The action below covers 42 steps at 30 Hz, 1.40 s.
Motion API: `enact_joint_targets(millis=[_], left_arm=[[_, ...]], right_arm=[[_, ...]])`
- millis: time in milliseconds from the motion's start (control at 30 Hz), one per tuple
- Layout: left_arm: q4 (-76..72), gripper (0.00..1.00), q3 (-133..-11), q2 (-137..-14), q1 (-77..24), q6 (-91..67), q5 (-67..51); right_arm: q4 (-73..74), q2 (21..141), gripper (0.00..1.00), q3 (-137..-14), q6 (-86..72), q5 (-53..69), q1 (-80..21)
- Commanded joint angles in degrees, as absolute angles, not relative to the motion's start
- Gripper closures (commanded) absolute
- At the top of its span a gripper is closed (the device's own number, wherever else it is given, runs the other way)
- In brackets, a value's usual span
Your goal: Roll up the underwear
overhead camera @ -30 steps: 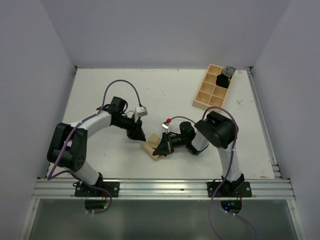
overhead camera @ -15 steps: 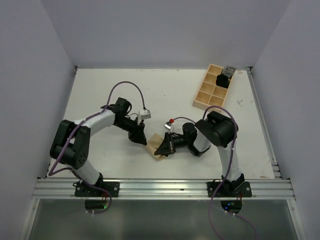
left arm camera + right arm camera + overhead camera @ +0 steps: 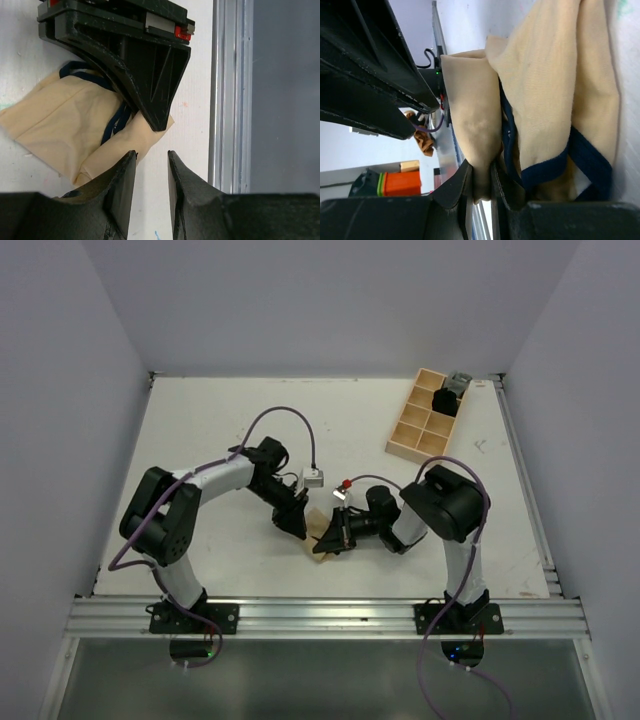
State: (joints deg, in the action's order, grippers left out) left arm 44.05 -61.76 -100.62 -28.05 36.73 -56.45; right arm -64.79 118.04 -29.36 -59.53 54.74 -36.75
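Observation:
The underwear is a crumpled tan garment with dark blue trim, lying on the white table between the two arms. My right gripper is shut on a rolled fold of the underwear, and in the right wrist view the right gripper pinches that fold between its fingers. My left gripper sits at the garment's left side. In the left wrist view the left gripper is open by a narrow gap with only table between the fingers. Its left finger lies against the edge of the underwear.
A light wooden compartment tray stands at the back right with a dark item in one cell. The aluminium rail runs along the near edge, close beside the left gripper as the rail. Walls enclose the table on three sides.
My left arm has swung right and nearer, bringing its gripper up against the underwear. The right gripper keeps its hold on the fold and has barely shifted.

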Motion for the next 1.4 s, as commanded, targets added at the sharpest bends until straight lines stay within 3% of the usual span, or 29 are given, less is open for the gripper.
enact_joint_targets(millis=[0, 600, 833, 967, 1133, 1367], left_arm=[[46.1, 0.65, -62.1, -100.1, -27.9, 40.3, -57.3], [35.4, 0.66, -63.8, -99.6, -30.2, 37.9, -50.1], [43.0, 0.64, -65.5, -102.2, -30.8, 44.5, -51.7], [42.6, 0.65, -65.4, -104.1, -31.0, 44.6, -52.6], [42.6, 0.74, -67.2, -109.2, -32.6, 42.6, -50.2], [42.0, 0.75, -68.9, -112.2, -32.6, 37.9, -49.0]], right_arm=[[-52.9, 118.0, 0.94, -27.4, -51.7, 49.9, -36.5], [-46.9, 113.9, 0.87, -24.6, -47.7, 45.4, -37.7], [-49.2, 114.2, 0.86, -23.8, -49.1, 44.8, -37.7], [-49.2, 113.9, 0.79, -23.6, -49.2, 43.9, -37.7], [-42.7, 111.0, 0.77, -24.0, -46.3, 41.2, -37.8], [-28.1, 101.8, 0.72, -25.6, -39.4, 34.7, -38.2]])
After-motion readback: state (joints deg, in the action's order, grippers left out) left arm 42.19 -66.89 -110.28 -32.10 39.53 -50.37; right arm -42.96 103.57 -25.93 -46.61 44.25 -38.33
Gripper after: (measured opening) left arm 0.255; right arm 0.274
